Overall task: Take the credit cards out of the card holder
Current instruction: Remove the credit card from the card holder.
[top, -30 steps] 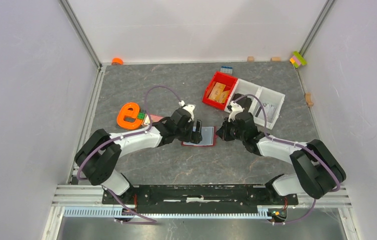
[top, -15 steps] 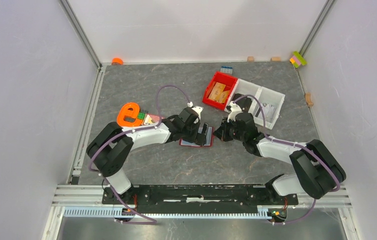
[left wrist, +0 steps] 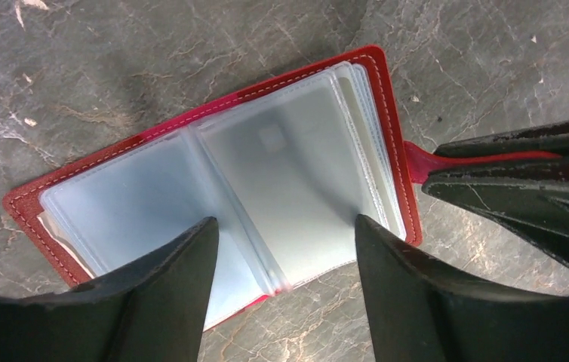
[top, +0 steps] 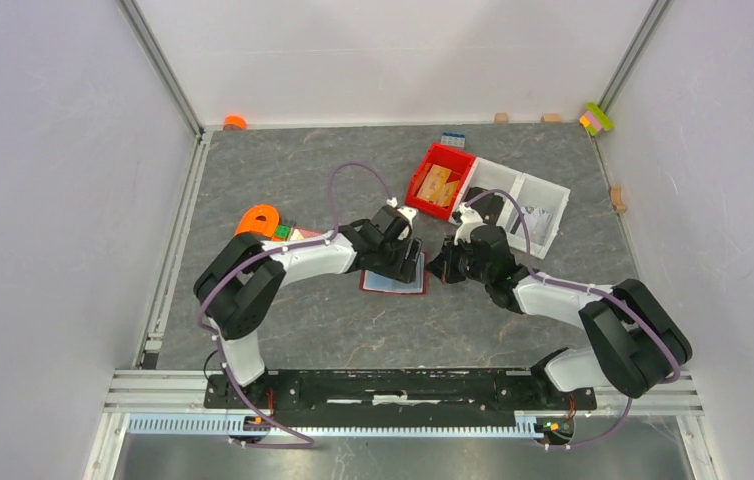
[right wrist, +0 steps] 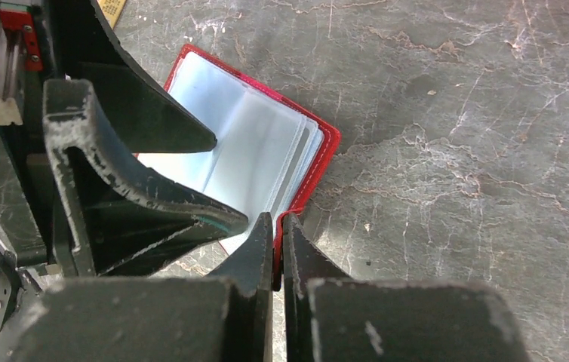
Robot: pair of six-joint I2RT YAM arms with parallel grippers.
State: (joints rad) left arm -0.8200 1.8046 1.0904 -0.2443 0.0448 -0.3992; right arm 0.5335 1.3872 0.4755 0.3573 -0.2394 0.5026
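Card holder [left wrist: 213,181] lies open on the bench [left wrist: 115,53], its red tab [left wrist: 417,162] pinched by our right fingers [right wrist: 260,253] to anchor it while our spread left fingers [left wrist: 417,302] hover over its clear sleeves [left wrist: 300,188].

The card holder [left wrist: 396,151] looks like smooth red leather with pale stitching; its sleeves [left wrist: 289,173] are frosted, faintly glossy plastic. The tabletop [left wrist: 153,60] is matt grey with marble veining. The left end effector [left wrist: 285,230] has matt black, scuffed fingers [left wrist: 447,302]
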